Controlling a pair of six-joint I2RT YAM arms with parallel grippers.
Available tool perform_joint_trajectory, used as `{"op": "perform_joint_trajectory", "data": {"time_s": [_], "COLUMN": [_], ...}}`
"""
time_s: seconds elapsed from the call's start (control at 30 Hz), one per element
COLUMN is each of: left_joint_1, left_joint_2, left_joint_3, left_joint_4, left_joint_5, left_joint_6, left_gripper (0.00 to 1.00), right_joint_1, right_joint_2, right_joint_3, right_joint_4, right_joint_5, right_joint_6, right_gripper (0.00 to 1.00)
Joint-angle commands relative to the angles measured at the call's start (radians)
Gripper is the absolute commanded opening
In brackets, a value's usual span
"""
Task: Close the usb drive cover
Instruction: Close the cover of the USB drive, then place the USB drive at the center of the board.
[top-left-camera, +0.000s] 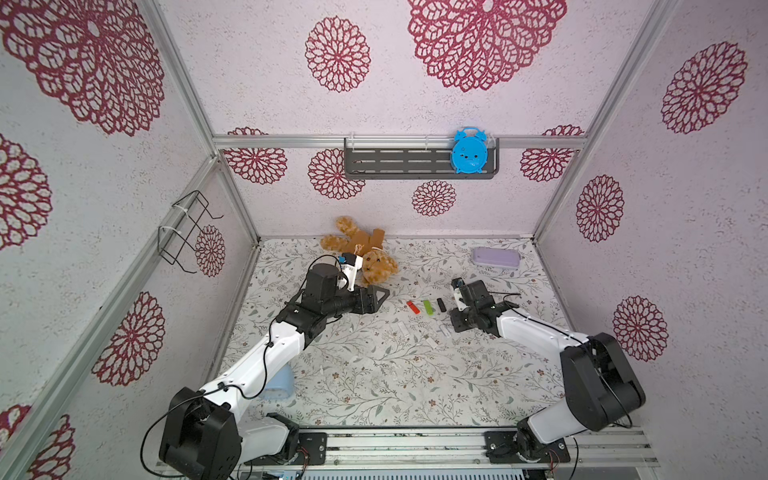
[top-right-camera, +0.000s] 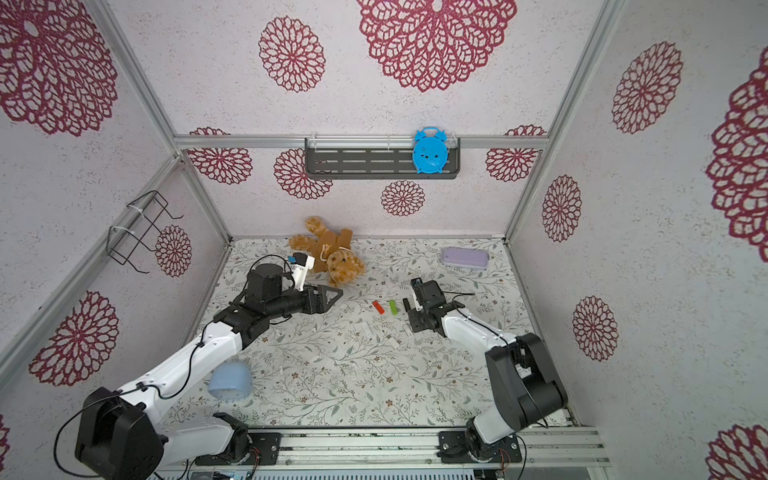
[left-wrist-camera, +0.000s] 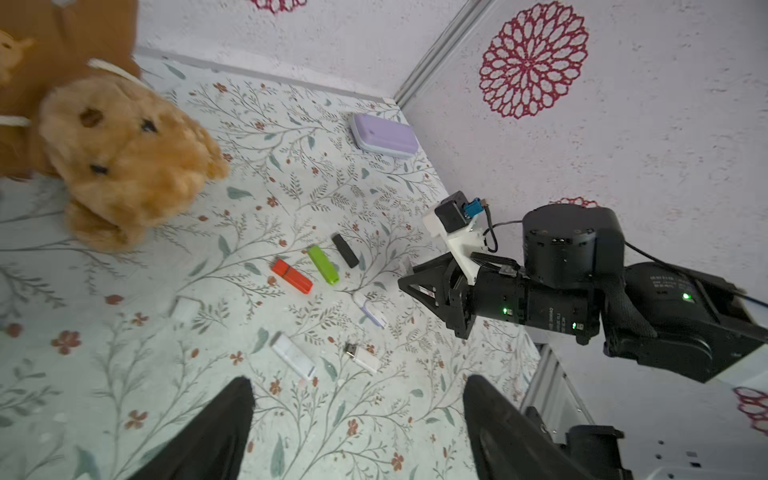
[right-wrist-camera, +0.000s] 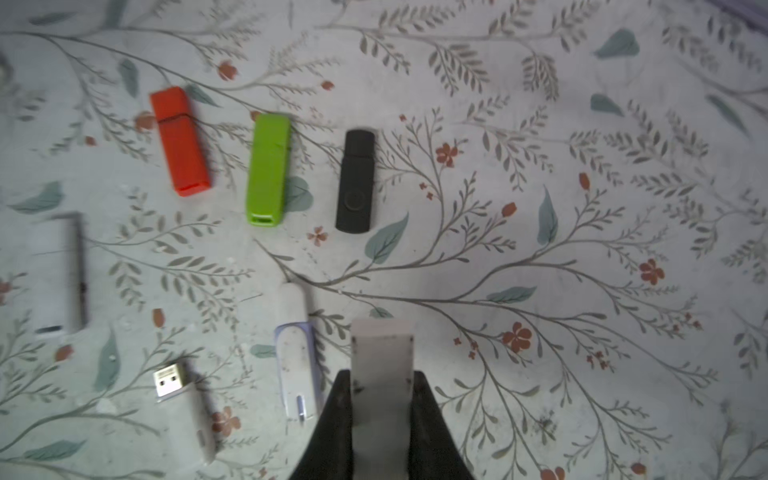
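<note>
The right gripper (right-wrist-camera: 381, 376) has its jaws closed on a white cap (right-wrist-camera: 380, 353). The left gripper (left-wrist-camera: 358, 379) hovers with jaws wide apart and empty. The uncapped white drive (right-wrist-camera: 183, 399) lies on the surface (right-wrist-camera: 582, 208) near the cap, its plug bare. The cap's mouth should line up with the plug and then push straight on, with the drive's body braced. The purple case (left-wrist-camera: 384, 136) is shut, its contents hidden. The wall shelf (top-left-camera: 395, 164) carries a blue clock (top-left-camera: 469, 151).

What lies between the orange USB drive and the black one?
The green drive, flanked by the orange drive and black drive; clearest in the right wrist view.
</note>
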Motion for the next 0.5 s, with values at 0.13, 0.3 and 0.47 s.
{"op": "perform_joint_trajectory", "data": {"time_s": [0.13, 0.3, 0.47], "left_joint_1": [0.008, 0.012, 0.016], "left_joint_2": [-0.077, -0.093, -0.107], "left_joint_3": [-0.050, -0.064, -0.080], "left_joint_4": [-0.021, -0.027, -0.022], "left_joint_5": [-0.206, -0.255, -0.296], "left_joint_6": [0.059, 0.053, 0.044], "left_gripper": [0.98, 0.97, 0.97], "right_joint_1": [0.002, 0.002, 0.002], "right_joint_2": [0.068, 0.131, 0.126], "right_joint_3": [0.056, 0.089, 0.115], "right_joint_4": [-0.123, -0.164, -0.181], "right_joint_5": [0.049, 0.025, 0.021], "right_joint_6": [0.075, 0.058, 0.049], "right_gripper": [0.01, 0.09, 0.18]}}
